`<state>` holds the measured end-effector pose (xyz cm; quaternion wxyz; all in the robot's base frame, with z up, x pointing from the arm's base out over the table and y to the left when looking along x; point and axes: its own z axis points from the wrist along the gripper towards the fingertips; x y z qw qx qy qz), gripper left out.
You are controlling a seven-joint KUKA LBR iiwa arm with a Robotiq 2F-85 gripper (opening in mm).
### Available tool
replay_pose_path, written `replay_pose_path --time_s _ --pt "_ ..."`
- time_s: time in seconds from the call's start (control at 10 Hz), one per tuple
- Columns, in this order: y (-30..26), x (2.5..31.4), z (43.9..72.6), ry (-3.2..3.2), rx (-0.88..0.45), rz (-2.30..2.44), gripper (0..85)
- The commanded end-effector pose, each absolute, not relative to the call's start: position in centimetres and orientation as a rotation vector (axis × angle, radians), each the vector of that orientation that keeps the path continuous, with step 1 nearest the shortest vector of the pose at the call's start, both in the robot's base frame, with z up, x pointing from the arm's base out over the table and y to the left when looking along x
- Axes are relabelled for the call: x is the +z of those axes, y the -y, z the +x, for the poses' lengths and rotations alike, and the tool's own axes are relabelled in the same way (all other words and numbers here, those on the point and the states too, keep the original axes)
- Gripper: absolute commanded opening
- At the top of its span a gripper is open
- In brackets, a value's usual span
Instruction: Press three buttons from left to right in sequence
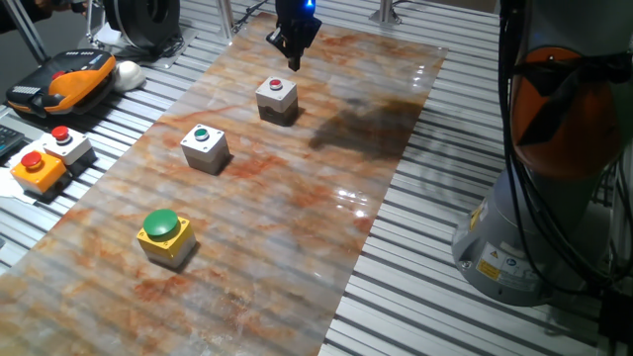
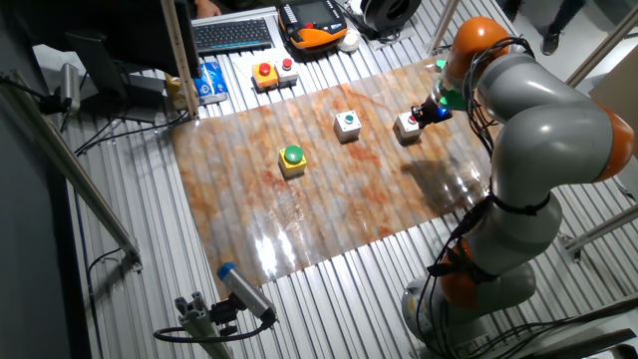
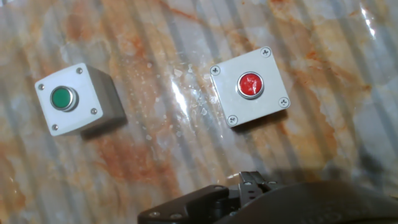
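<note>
The gripper (image 1: pixel 294 59) hovers just above the far red-button box (image 1: pixel 277 99); its fingers are closed. Nearer along the board sit the green-button box (image 1: pixel 205 147) and the yellow dome box (image 1: pixel 164 235).

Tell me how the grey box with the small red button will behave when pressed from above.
The grey box with the small red button sits flat and squat, so it probably won't tip. The glossy tabletop might let it slide under an off-centre push.

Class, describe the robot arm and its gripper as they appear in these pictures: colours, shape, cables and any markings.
The arm has rounded silver-grey segments with orange rings at the joints. Black cables run down its base, which carries a yellow warning sticker. The gripper is small and black, with a blue light glowing above it.
</note>
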<state>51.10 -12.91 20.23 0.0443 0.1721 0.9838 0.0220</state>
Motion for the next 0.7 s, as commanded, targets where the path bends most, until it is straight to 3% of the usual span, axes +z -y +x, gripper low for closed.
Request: replay_pose_path --time_s 0.0,0.6 --pt "12.89 20.24 51.1 -3.005 0.053 0.527 0.0" --pt "12.91 20.24 51.1 -3.006 0.079 0.505 0.0"
